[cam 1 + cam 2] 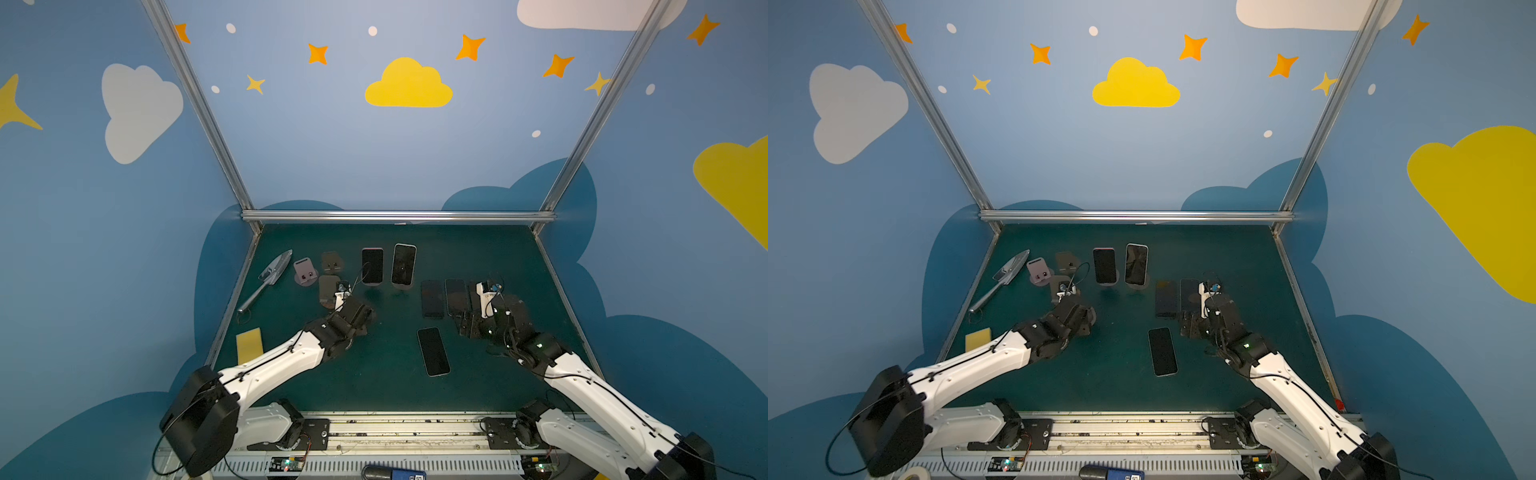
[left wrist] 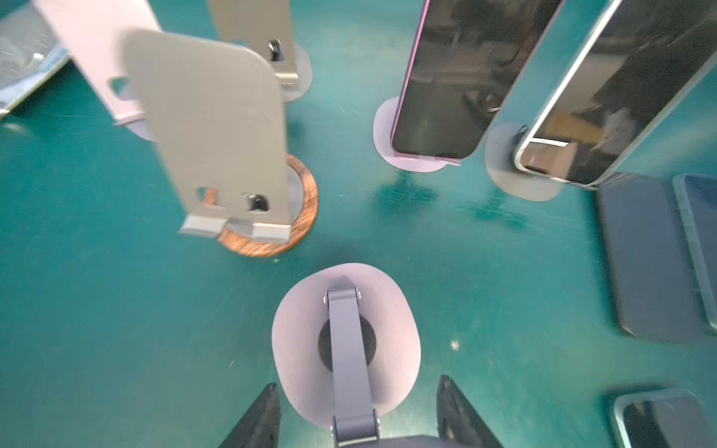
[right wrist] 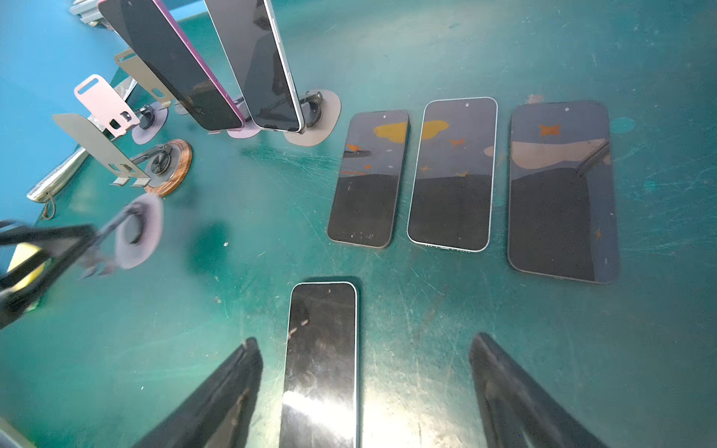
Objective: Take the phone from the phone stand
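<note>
i'm working over the dark green surface [image 1: 374,395]. i read this as the tail end of one removal. the left jaws are clamped on the plate of an empty lilac metal phone stand [image 2: 298,349], which they hold tilted, and its oval base looks clear of the surface. the right jaws stand apart above a pale-edged black phone [image 3: 322,349] that lies flat and ungripped between them.

the phones not yet off are at the back. a pink-edged black phone [image 1: 372,266] and a silver-edged black phone [image 1: 403,264] each lean upright on their own round-based stand, side by side.

next, i judge, the lilac stand wants parking upright in a bare spot beside the other empties without knocking them. then one arm should pin a loaded stand's base while the other lifts its phone up out of the lip.

counted, big to small:
- one silver metal garden trowel [image 1: 270,274] near the left wall
- six phones: two on stands and four flat, among them a row of three dark phones [image 3: 452,174]
- six stands: two loaded, one in the left jaws and three empty, namely a pale pink stand [image 3: 104,102], a grey stand on a wood-ringed base [image 2: 217,128] and a beige stand [image 2: 252,23]
- one yellow rectangular pad [image 1: 249,345]
</note>
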`<state>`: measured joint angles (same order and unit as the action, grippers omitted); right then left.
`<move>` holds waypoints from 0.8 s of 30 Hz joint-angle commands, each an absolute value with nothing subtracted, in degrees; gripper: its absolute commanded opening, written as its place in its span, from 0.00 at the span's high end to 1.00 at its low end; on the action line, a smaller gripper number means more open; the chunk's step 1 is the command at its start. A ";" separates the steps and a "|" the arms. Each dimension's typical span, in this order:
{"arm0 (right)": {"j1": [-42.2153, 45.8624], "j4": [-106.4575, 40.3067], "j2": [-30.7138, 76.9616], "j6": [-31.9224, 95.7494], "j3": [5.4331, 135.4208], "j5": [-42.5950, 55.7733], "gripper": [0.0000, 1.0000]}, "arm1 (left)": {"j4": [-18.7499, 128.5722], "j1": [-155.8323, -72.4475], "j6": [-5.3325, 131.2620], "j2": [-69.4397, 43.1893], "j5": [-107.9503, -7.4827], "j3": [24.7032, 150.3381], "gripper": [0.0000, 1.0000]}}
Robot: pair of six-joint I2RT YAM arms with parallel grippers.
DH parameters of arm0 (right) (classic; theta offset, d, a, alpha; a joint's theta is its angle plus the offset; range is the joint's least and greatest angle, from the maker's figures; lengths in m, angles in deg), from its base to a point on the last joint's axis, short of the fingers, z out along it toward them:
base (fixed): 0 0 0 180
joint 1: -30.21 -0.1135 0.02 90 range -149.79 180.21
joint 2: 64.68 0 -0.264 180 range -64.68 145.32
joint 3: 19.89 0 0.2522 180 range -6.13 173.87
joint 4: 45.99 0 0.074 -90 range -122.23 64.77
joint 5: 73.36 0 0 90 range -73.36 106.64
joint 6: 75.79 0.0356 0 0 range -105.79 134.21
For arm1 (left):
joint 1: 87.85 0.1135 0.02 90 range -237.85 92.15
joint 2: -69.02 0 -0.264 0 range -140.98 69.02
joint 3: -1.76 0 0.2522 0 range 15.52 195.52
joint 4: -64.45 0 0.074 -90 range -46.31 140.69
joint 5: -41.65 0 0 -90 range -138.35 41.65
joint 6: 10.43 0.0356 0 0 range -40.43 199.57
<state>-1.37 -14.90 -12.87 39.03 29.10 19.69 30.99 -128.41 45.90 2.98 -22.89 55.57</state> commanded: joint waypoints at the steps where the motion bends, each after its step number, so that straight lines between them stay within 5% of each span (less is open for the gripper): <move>1: -1.17 -16.30 -13.20 39.25 28.50 18.35 0.16 | 24.91 -128.24 41.42 10.80 -15.81 54.32 0.49; 6: -1.17 -16.92 -12.60 39.61 29.11 17.21 0.16 | 18.92 -124.96 40.47 18.67 -11.47 54.35 0.50; 12: -1.17 -18.42 -11.95 40.32 28.82 15.81 0.16 | 20.30 -107.81 40.49 17.99 -21.36 56.76 0.50; 24: -1.00 -18.25 -12.68 38.94 28.43 16.62 0.17 | 30.73 -87.39 40.03 -9.85 -26.68 68.86 0.50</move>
